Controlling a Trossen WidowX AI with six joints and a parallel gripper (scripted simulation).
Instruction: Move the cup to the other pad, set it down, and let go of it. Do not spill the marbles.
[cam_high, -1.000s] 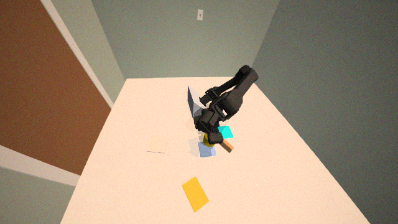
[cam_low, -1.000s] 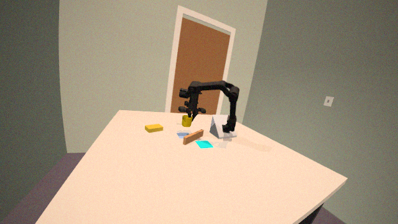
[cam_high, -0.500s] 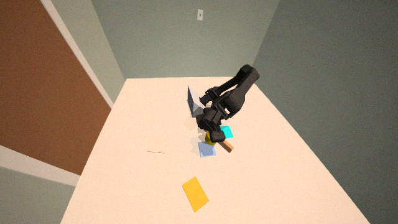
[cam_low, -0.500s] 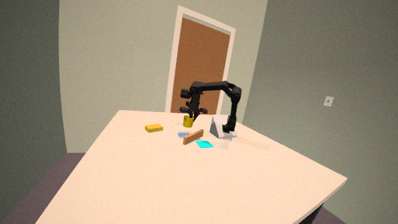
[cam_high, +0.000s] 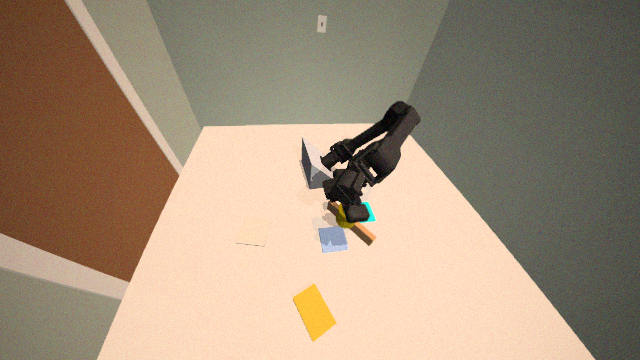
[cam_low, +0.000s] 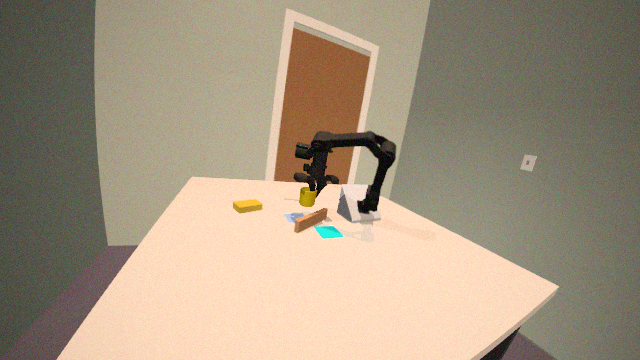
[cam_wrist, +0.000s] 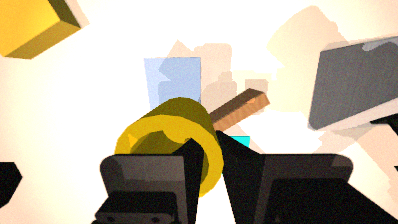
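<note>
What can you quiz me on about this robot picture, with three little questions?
1. True or false: the yellow cup is up in the air.
2. Which is the wooden bar standing between: (a) the two colored pads, blue and turquoise, or (b) the door and the wall socket?
3. Fill in the blank: the robot's fingers are gripping the ____.

Key: 1 true; 2 a; 3 cup.
</note>
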